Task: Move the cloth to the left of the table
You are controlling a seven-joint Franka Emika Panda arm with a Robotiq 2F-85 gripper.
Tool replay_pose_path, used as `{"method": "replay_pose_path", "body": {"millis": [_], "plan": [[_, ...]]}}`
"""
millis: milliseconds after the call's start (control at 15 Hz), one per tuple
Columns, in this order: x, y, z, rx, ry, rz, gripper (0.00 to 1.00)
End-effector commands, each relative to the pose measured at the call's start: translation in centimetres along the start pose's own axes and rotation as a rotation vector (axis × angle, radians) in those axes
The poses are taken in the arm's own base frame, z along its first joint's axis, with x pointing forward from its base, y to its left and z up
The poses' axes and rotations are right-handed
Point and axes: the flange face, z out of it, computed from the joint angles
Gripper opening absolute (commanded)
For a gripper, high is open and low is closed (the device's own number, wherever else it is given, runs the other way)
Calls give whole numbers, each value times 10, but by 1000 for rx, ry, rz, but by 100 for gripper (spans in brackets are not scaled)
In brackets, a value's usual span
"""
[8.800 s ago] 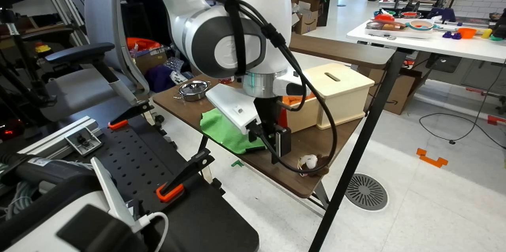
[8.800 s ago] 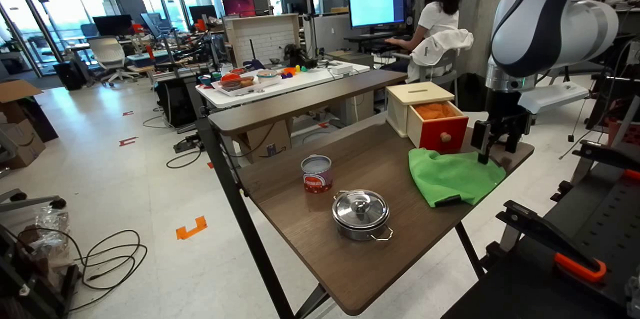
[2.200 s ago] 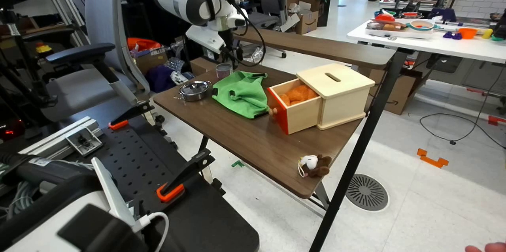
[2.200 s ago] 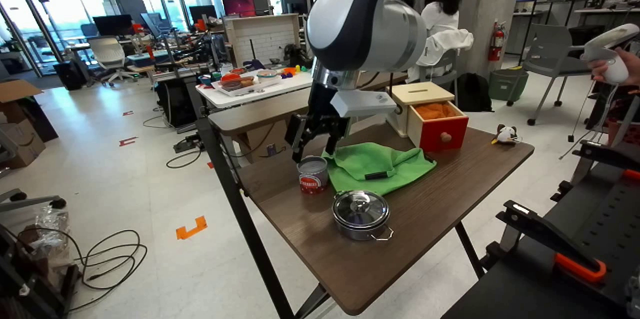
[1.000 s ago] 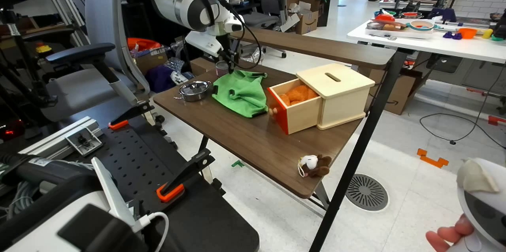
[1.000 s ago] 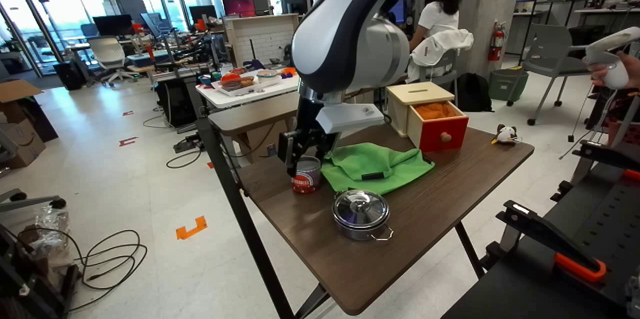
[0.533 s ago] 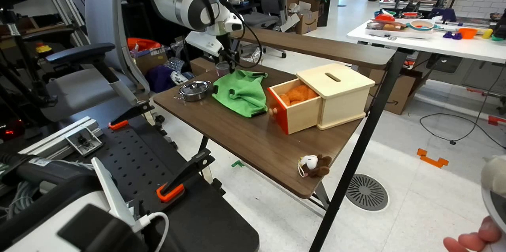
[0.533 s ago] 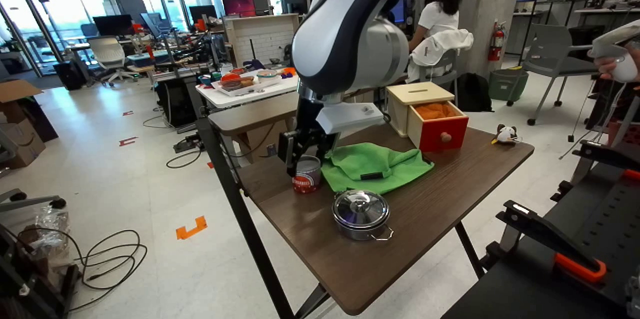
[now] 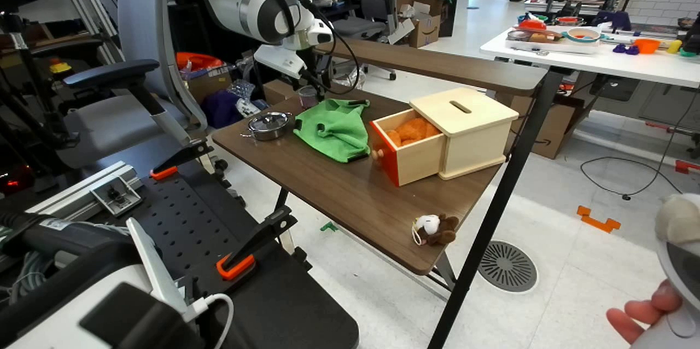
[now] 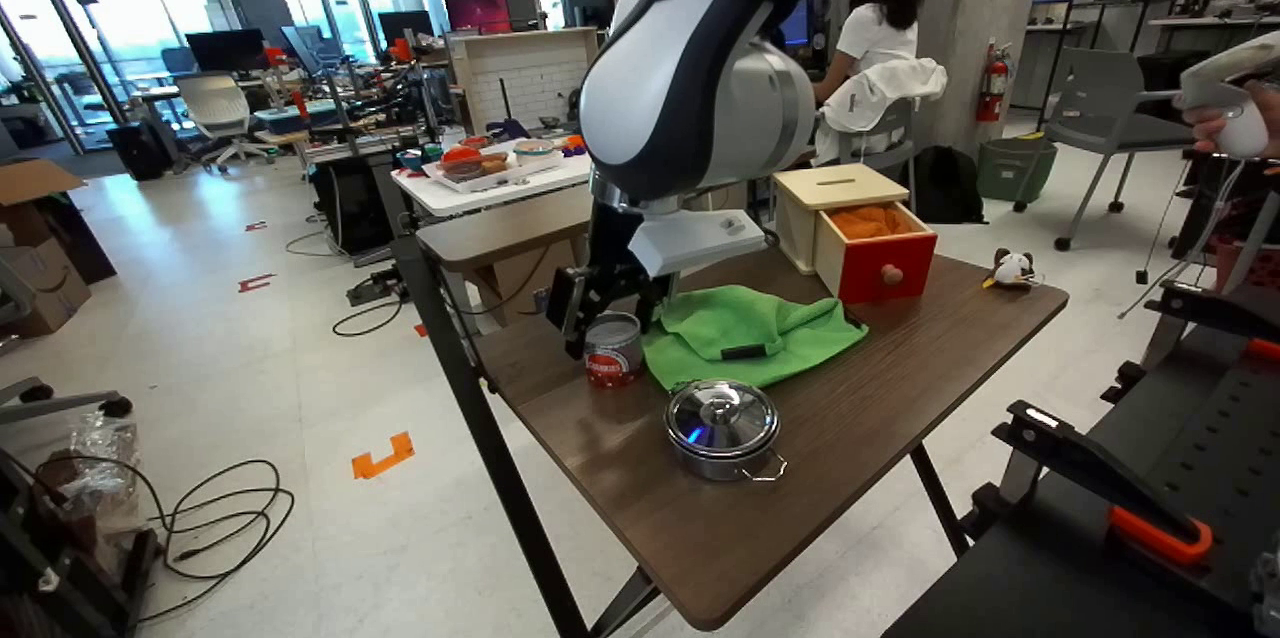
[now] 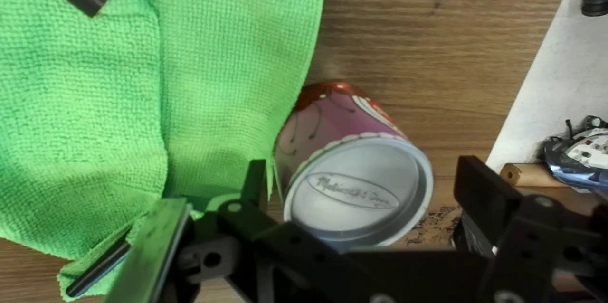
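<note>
The green cloth [image 10: 750, 333], with black tabs, lies bunched on the brown table [image 10: 800, 478], between the can and the wooden box. It shows in both exterior views [image 9: 333, 130] and fills the left of the wrist view [image 11: 204, 56]. A pink and red can with a grey lid [image 10: 613, 353] stands against the cloth's edge; its lid faces me in the wrist view [image 11: 356, 194]. My gripper [image 11: 363, 179] is open and empty. Its fingers stand apart on either side of the can's top, with gaps. The left finger is close over the cloth's edge.
A lidded metal pot [image 10: 720, 428] stands close to the cloth and can. A wooden box [image 9: 465, 124] has its red-fronted drawer [image 10: 885, 263] pulled out, orange stuff inside. A small plush toy [image 9: 435, 228] lies near a table corner. A raised shelf [image 9: 437, 64] runs along one side.
The gripper held or touched the cloth near the box; the cloth then lies beside the can, released. The gripper lowered around the can, which shifted slightly. Most recently the gripper moved a little away.
</note>
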Motion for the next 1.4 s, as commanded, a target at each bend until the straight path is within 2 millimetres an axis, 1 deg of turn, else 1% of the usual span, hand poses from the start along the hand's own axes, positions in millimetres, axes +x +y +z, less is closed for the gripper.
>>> {"method": "replay_pose_path", "body": {"millis": [0,67,133,200,467,600,733,1000,1133,1267,1333], "plan": [[2,-5,1,-22,3,-1,72],[2,-5,1,-23,4,0,66],[3,-5,1,-26,6,1,56],[4,-5,0,-28,10,2,49],[4,-3,-3,-37,18,5,49],[3,-1,-10,-38,7,12,49],[0,-1,-21,-33,9,4,49],[-10,-10,-53,-9,25,-16,49],[-19,-7,-71,-5,28,-19,49],[-33,8,-89,-16,23,-9,49],[-42,19,-98,-28,22,-3,49]]}}
